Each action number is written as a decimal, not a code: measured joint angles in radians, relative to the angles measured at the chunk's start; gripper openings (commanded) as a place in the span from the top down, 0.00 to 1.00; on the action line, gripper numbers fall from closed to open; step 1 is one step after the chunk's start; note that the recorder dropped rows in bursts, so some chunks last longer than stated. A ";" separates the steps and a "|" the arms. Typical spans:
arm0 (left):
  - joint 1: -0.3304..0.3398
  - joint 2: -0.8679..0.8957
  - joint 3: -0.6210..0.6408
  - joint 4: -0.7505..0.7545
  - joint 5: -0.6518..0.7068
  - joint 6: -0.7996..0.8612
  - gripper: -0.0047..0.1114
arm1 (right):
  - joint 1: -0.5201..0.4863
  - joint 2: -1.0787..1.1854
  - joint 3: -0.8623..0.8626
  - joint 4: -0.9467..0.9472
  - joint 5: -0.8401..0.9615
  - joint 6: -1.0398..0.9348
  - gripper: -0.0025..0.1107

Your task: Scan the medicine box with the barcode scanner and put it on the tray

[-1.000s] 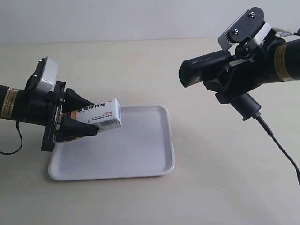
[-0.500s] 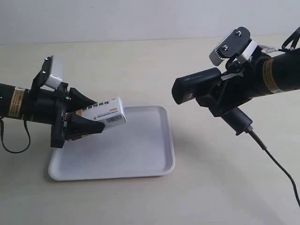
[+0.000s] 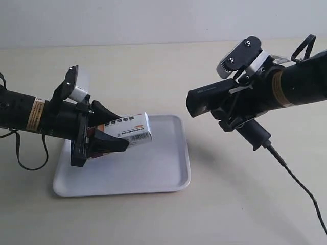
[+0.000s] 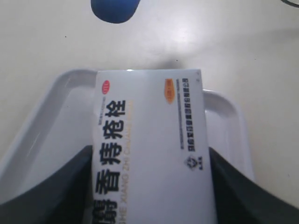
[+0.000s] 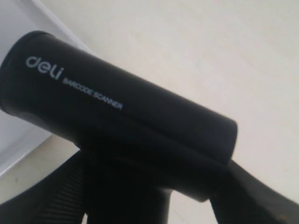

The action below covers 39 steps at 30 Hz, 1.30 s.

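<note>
The white medicine box [image 3: 127, 129] hangs above the white tray [image 3: 153, 173], barcode side facing the viewer. My left gripper [image 3: 110, 133] is shut on it; in the left wrist view the box [image 4: 149, 149] fills the gap between the dark fingers [image 4: 51, 186], with the tray [image 4: 51, 121] below. The black barcode scanner [image 3: 214, 94] is held in my right gripper [image 3: 237, 115], head pointing toward the box, handle slanting down. Up close, the scanner [image 5: 117, 112] fills the right wrist view, between the fingers [image 5: 46, 196].
The scanner's black cable [image 3: 296, 184] trails down across the beige table toward the lower right. The scanner's round head end, looking blue, shows beyond the tray in the left wrist view. A corner of the tray [image 5: 18, 126] shows under the scanner head.
The left arm has carried the box rightward, further over the tray. The right arm has lowered the scanner and swung its head toward the box.
</note>
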 measured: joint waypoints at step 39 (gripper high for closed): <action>0.000 0.000 -0.040 0.107 -0.075 0.152 0.96 | 0.002 -0.179 0.136 0.005 0.191 -0.003 0.98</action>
